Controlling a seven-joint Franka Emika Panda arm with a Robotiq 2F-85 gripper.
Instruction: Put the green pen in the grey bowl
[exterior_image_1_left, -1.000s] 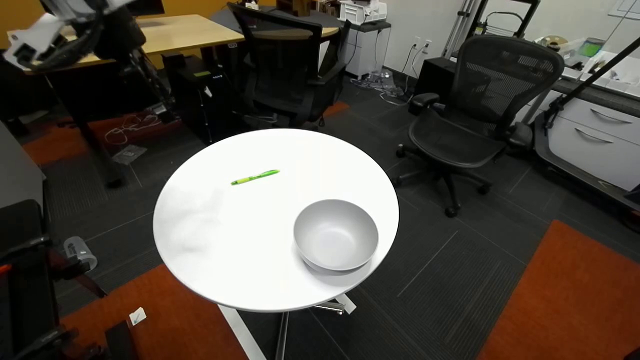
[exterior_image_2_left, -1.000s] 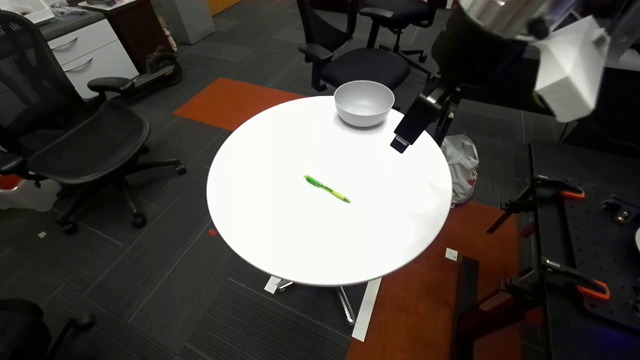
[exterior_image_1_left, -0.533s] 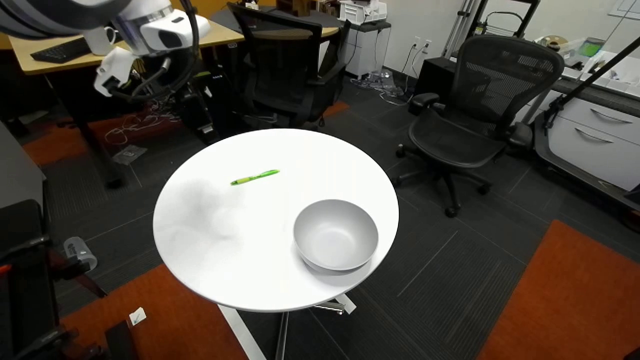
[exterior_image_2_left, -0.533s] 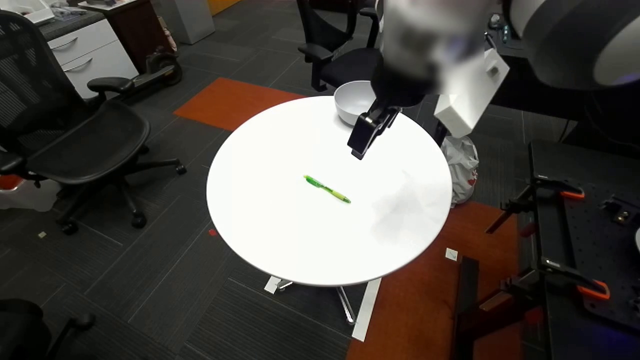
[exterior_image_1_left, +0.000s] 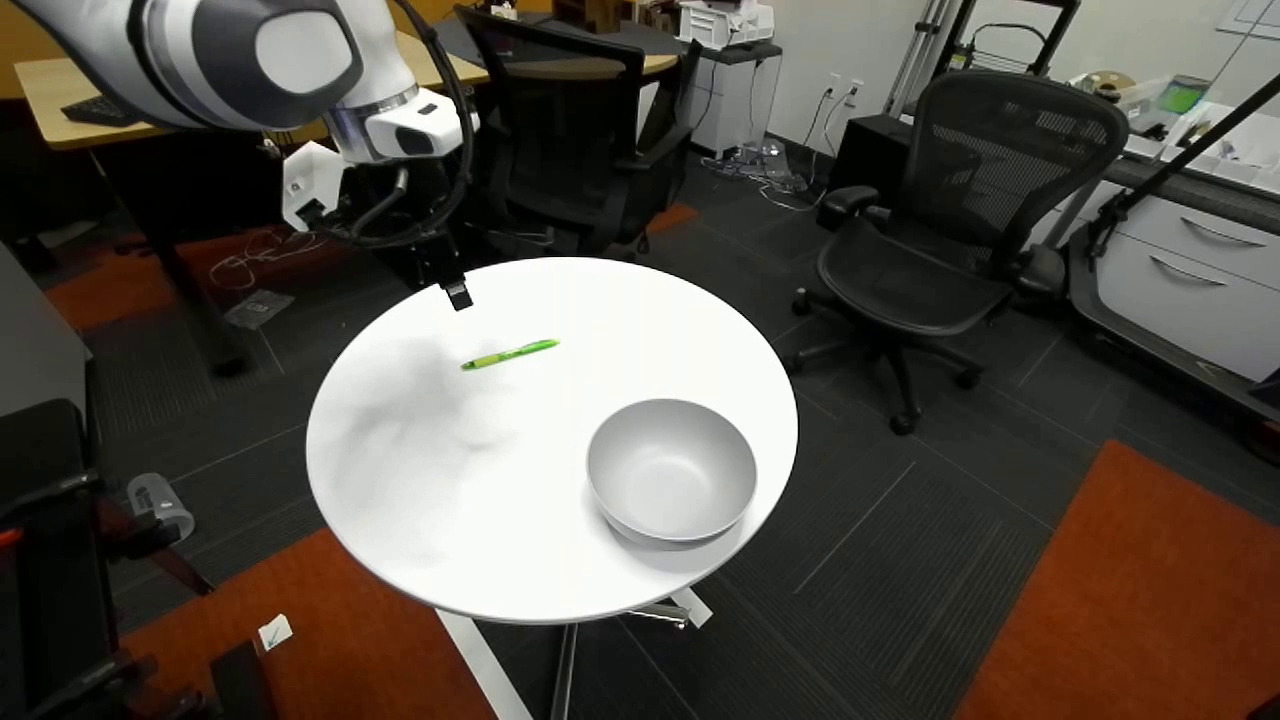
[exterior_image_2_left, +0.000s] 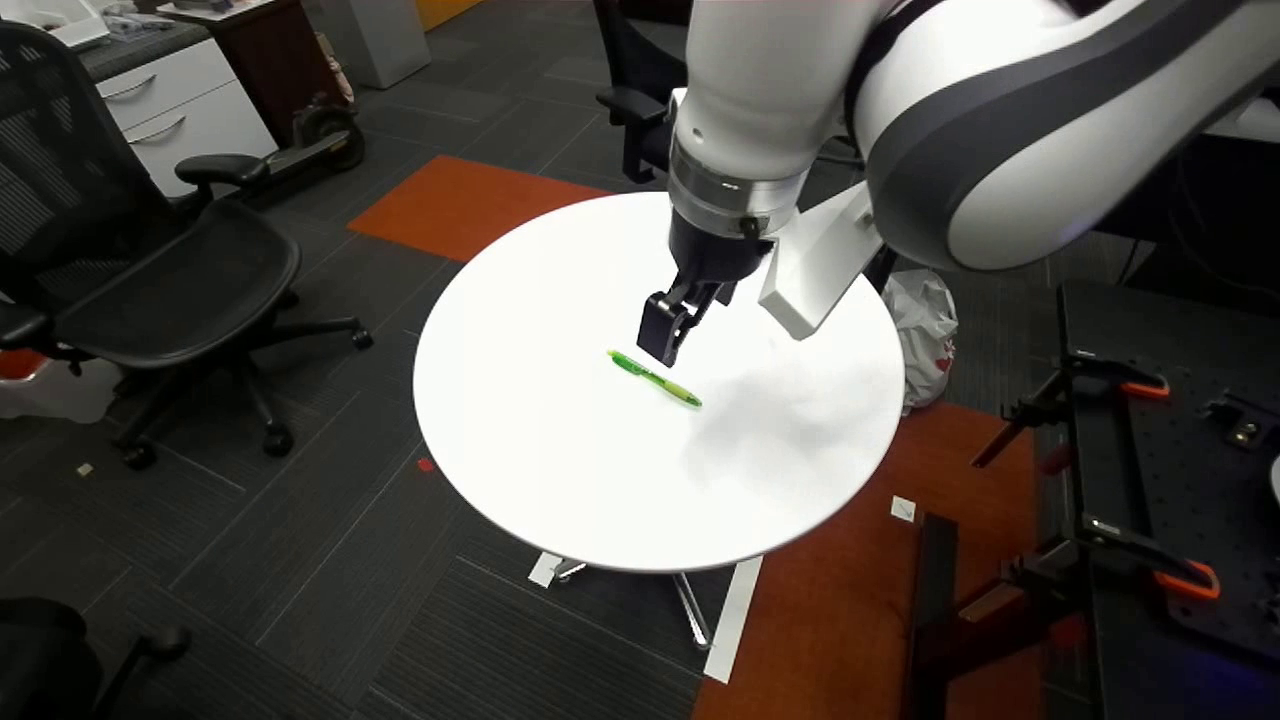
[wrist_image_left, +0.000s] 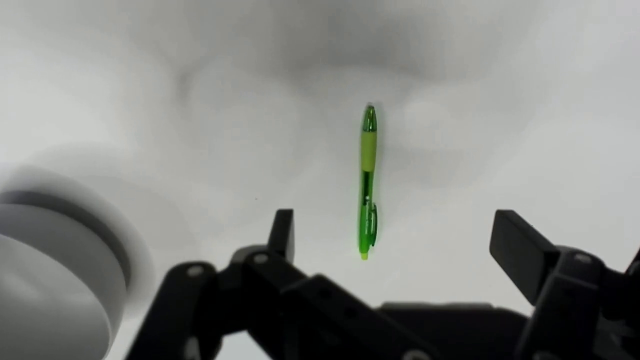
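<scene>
Though apart, one pen (wrist_image_left: 367, 182), one bowl (exterior_image_1_left: 672, 470).

Glossy plastic green pen (wrist_image_left: 367, 181), smooth grey bowl (exterior_image_1_left: 671, 470)

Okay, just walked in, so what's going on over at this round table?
A robot arm holds its open hand above a round white table, near a green pen. The pen lies on the table, not yet gripped. A grey bowl stands apart on the same table; the pen is probably headed there.
</scene>
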